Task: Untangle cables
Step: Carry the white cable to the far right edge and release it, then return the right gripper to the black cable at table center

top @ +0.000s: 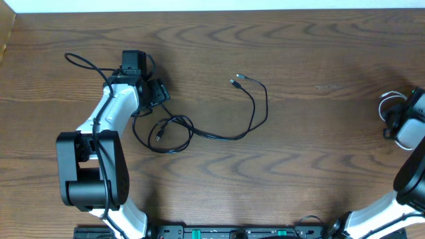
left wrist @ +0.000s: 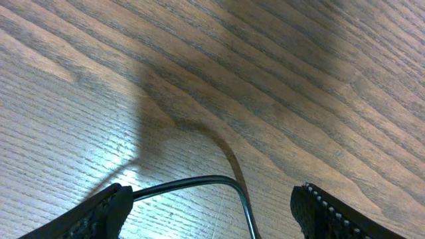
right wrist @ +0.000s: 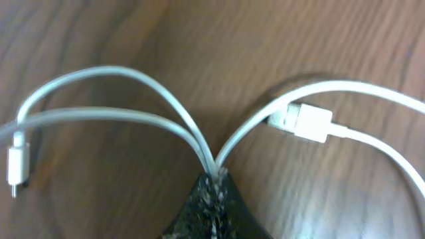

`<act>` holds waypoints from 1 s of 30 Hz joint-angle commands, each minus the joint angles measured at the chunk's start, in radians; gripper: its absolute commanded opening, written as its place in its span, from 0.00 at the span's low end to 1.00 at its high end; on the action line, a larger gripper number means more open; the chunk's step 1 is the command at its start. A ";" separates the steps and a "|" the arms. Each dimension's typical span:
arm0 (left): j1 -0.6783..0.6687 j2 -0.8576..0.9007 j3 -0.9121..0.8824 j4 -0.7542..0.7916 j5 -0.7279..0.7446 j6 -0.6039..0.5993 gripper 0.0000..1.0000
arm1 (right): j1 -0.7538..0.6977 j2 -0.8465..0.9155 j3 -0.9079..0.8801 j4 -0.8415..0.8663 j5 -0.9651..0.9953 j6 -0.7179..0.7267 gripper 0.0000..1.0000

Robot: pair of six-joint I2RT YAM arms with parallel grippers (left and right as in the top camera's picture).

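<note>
Right wrist — white cable in gripper

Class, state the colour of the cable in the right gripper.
White cable; best in right wrist view.

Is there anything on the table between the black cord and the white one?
Nothing. The overhead view shows only bare wooden table between the black cord and the white cord.
</note>
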 commanded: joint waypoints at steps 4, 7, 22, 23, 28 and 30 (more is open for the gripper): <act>0.001 0.009 -0.002 -0.002 0.006 -0.006 0.81 | -0.019 0.146 0.244 -0.271 -0.007 -0.087 0.01; 0.001 0.009 -0.002 -0.002 0.006 -0.005 0.81 | -0.019 0.170 0.359 -0.391 -0.006 -0.107 0.01; 0.001 0.009 -0.002 -0.002 0.006 -0.005 0.81 | -0.019 0.134 0.457 -0.481 0.023 -0.115 0.34; 0.001 0.009 -0.002 -0.002 0.006 -0.005 0.81 | -0.019 0.123 0.469 -0.494 0.022 -0.115 0.36; 0.001 0.009 -0.002 -0.002 0.006 -0.006 0.80 | -0.016 0.055 0.536 -0.571 -0.006 -0.115 0.55; 0.001 0.009 -0.002 -0.002 0.006 -0.006 0.81 | -0.012 0.029 0.540 -0.581 -0.029 -0.115 0.58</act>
